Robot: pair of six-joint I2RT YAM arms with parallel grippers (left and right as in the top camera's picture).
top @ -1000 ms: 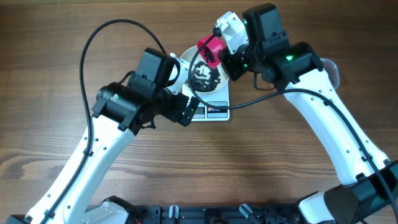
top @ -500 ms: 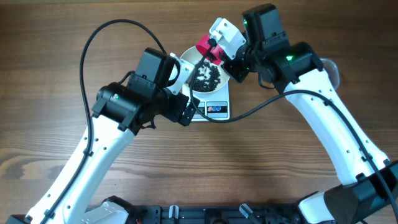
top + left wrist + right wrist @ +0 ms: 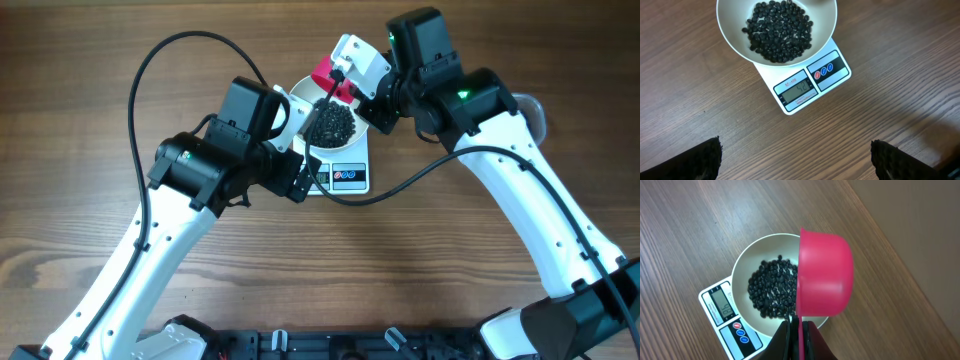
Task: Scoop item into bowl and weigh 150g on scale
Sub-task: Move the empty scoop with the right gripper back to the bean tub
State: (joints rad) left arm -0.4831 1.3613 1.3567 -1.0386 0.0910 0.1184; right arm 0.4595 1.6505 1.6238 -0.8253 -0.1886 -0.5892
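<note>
The white bowl [image 3: 303, 100] stands on the small white scale [image 3: 347, 178] and holds a dark heap of black beans [image 3: 330, 124]. My right gripper [image 3: 797, 329] is shut on the thin handle of a pink scoop [image 3: 824, 275], which is tipped on its side over the bowl's [image 3: 742, 270] far rim. No beans show in the scoop from here. In the left wrist view, the bowl [image 3: 730, 35], the beans [image 3: 777, 32] and the scale's lit display [image 3: 799, 91] lie ahead of my left gripper [image 3: 795, 160]. It hangs open over bare wood, with nothing between its fingers [image 3: 700, 161].
Part of a clear container [image 3: 536, 112] shows behind the right arm at the right. A black cable [image 3: 185, 45] loops over the left arm, and another cable [image 3: 400, 185] hangs just in front of the scale. Wooden tabletop surrounds the scale.
The right wrist has turned and carried the pink scoop slightly toward the bowl's far left rim, tipping it further. The beans now lie in a tighter heap. The left arm has not moved.
</note>
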